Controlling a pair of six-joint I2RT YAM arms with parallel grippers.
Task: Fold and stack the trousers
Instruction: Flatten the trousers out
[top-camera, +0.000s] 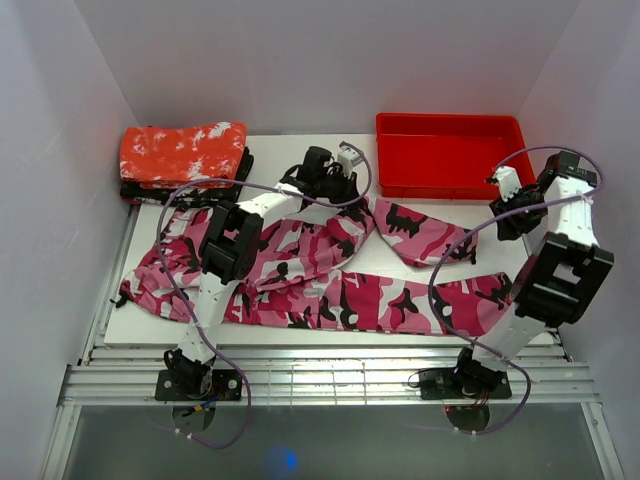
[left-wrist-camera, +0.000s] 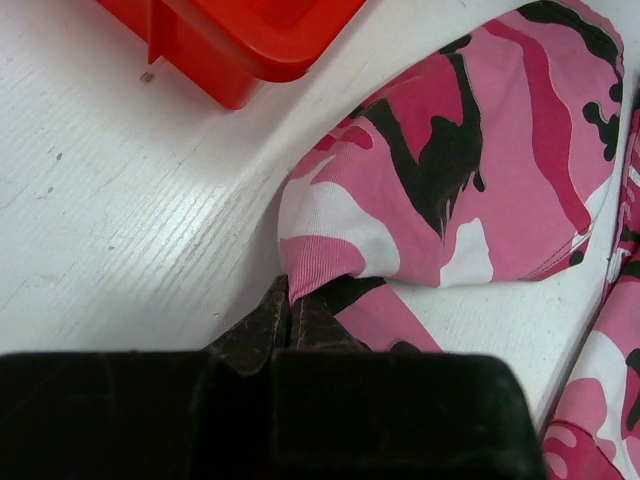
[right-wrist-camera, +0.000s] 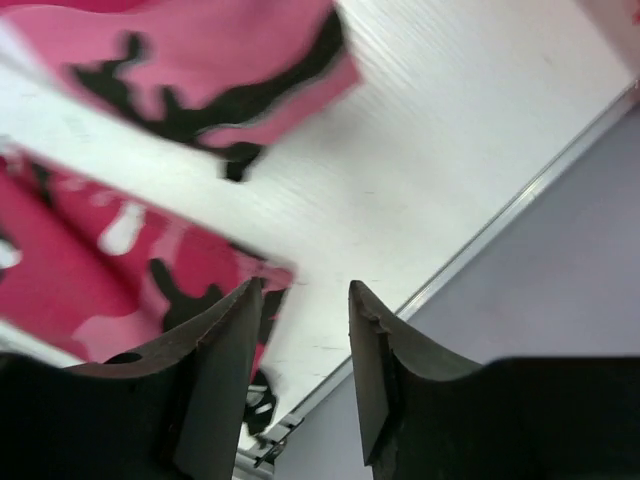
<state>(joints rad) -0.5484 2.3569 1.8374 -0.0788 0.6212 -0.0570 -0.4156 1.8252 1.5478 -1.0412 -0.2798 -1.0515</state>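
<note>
The trousers (top-camera: 380, 300) are spread across the middle of the worktop (top-camera: 270, 150). A folded edge is pinched in the closed left pincer (left-wrist-camera: 288, 305); the right pincer (right-wrist-camera: 305, 340) is held half open and empty.

The trousers (top-camera: 350, 300) were camouflaged hot pink, pale pink, white and black, tray (top-camera: 400, 185) was plain red, folded cloth (top-camera: 180, 152) red with white speckles, counter (top-camera: 285, 145) was white, fingers (right-wrist-camera: 215, 380) were black.
</note>
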